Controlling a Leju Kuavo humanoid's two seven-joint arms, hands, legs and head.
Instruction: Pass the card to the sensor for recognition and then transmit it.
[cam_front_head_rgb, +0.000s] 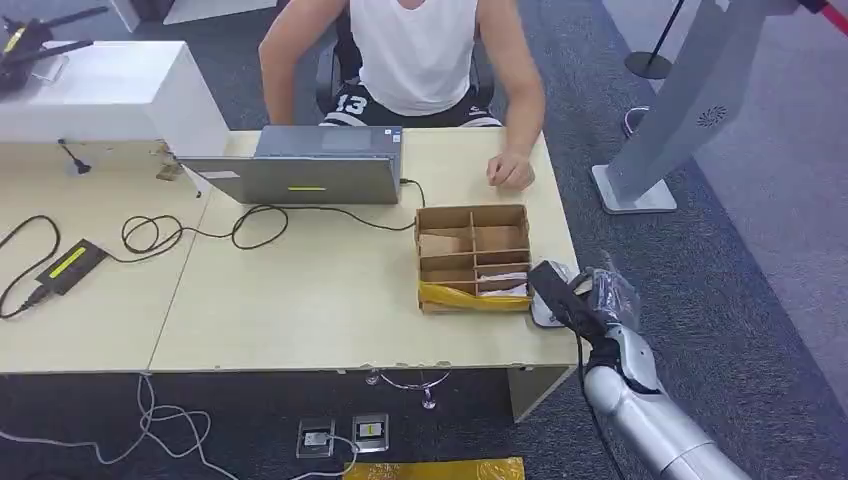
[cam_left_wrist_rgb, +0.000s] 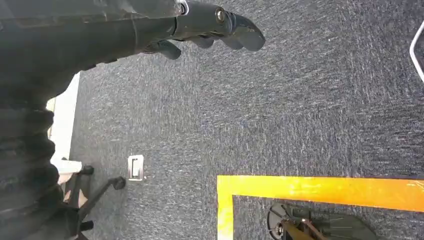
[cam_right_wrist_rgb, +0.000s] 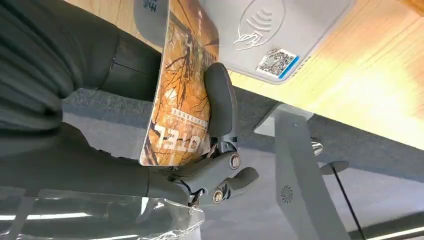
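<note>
Right hand (cam_right_wrist_rgb: 200, 150) pinches orange card (cam_right_wrist_rgb: 177, 85) over grey sensor (cam_right_wrist_rgb: 280, 30) at desk (cam_front_head_rgb: 300, 290) edge, 3 o'clock of cardboard box (cam_front_head_rgb: 472, 258). Left hand (cam_left_wrist_rgb: 210, 25) hangs above carpet, fingers loosely curled, holding nothing.

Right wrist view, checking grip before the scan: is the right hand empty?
No: the right hand grips an orange printed card, its thumb pressed on the card's face beside the grey sensor.

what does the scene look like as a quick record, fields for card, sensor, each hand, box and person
card: orange printed card, pinched by the right hand, one end over the sensor
sensor: grey reader lying flat at the table's right edge
left hand: hangs over carpet, holding nothing
box: divided cardboard box beside the sensor
person: seated behind a laptop, hand on the table
</note>
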